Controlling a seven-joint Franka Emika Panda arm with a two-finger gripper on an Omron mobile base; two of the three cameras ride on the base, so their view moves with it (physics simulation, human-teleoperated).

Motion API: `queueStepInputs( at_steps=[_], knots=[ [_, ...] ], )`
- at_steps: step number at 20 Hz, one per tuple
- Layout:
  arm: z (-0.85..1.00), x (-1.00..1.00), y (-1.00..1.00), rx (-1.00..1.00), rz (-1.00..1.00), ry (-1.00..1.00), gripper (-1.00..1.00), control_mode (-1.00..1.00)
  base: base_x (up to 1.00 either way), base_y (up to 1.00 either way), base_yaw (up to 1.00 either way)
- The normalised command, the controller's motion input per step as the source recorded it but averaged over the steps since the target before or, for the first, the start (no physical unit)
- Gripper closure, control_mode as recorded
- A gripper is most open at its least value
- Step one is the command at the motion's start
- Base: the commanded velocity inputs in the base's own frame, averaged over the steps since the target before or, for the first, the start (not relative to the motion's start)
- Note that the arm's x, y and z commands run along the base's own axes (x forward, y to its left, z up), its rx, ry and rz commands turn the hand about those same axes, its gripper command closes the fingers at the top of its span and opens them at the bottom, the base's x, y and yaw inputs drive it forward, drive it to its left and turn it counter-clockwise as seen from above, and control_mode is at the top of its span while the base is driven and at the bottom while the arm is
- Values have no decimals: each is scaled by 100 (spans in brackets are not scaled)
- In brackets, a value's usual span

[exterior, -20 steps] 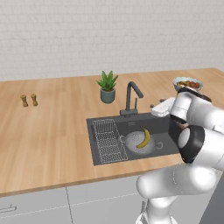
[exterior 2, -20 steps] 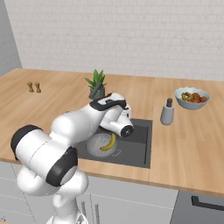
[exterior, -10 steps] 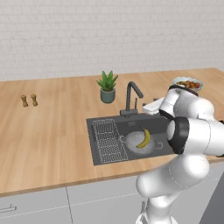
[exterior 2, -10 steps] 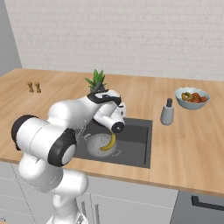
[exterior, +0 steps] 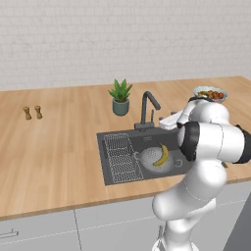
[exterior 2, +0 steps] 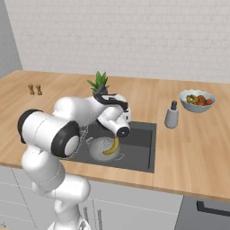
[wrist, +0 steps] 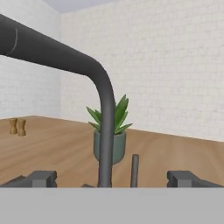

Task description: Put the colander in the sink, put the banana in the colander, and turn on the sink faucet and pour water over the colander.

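Left base view: the sink (exterior: 113, 169) holds a wire rack (exterior: 121, 157) in its left half and the colander (exterior: 158, 160) in its right half. The banana (exterior: 162, 154) lies inside the colander, its long axis running from about 1 o'clock down to 7 o'clock. The sink faucet (exterior: 147, 109) stands at the basin's 12 o'clock edge, spout curving toward the right. Since a second ago the arm has swung its hand in from the right, closer to the faucet; colander and banana have not shifted.

Right base view: the colander (exterior 2: 100, 147) sits in the sink (exterior 2: 142, 150) with the banana (exterior 2: 112, 147) in it, pointing from 1 o'clock to 7 o'clock. A fruit bowl (exterior 2: 197, 101) rests on the counter at the sink's 2 o'clock.

Hand view: the gripper (wrist: 112, 178) is fully spread and holds nothing. The sink faucet (wrist: 104, 127) rises between its fingertips (wrist: 40, 178), the small lever (wrist: 134, 169) just right of the stem, a potted plant (wrist: 112, 131) behind.
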Motion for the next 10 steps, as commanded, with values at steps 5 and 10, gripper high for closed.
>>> queueStepInputs(
  at_steps=[5, 10],
  knots=[
    [-2, 14, 0, 0, 0, 0, -100, -100, 0, 0, 0],
    [-1, 17, 0, 0, 0, 0, -100, -100, 0, 0, 0]
  ],
)
